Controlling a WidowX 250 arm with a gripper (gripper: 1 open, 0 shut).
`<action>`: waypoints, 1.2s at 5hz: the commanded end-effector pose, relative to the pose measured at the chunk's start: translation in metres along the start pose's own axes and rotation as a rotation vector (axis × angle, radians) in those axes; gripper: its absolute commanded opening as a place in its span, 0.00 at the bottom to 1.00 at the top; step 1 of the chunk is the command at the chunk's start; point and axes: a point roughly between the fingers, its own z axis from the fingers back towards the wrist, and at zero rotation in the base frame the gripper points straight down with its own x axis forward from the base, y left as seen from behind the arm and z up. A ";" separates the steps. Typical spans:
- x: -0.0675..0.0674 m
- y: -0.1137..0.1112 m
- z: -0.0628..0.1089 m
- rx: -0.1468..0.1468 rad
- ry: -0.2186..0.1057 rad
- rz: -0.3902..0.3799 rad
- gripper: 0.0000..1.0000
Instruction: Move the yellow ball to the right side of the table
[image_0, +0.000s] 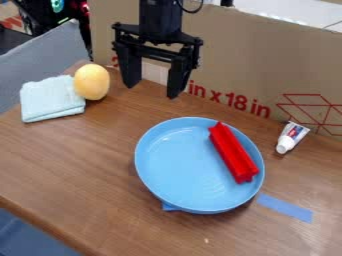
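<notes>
Approach step: black two-finger gripper (154, 79) spread wide, empty, just right of smooth yellow-orange egg-shaped ball (91, 81). Next, likely: shift left, descend, pinch.

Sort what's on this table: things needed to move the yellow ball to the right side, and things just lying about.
Needed: yellow ball, gripper, table.
Lying about: light blue cloth, blue plate, red block, white tube, cardboard box, blue tape.

One yellow ball (91, 81), one plate (174, 170).
</notes>
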 end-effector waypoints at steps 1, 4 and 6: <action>0.005 -0.001 -0.004 0.007 0.027 -0.007 1.00; 0.024 0.005 -0.003 0.007 0.052 0.027 1.00; 0.030 0.001 -0.020 0.024 0.074 0.068 1.00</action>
